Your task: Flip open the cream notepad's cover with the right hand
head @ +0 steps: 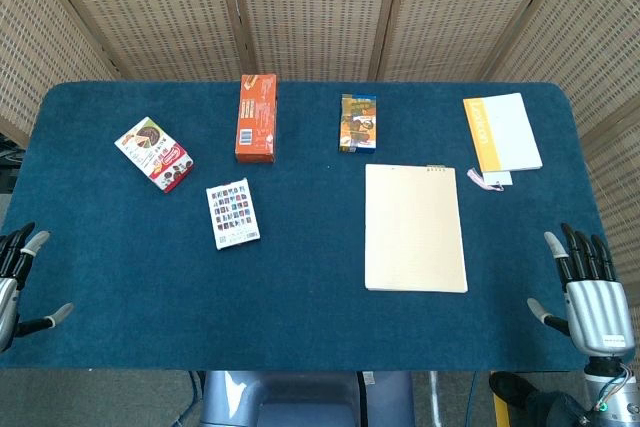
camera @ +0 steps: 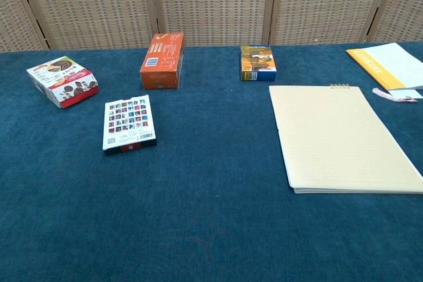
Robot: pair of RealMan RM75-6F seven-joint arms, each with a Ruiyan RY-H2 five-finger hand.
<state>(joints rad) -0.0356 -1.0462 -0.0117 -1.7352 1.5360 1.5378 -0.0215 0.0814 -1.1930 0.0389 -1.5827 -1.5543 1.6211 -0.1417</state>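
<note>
We take this for a staged robot test area, a lab rather than a home or shop. Our counter (head: 300, 317) is wrapped in plain blue felt, and folding wicker screens (head: 300, 7) wall it off on every far side, hiding the room behind. Small retail boxes, such as an orange carton (head: 256, 117) and a snack box (head: 154, 154), lie spaced apart like props. Cables (head: 480, 397) hang below the counter's near edge.
</note>
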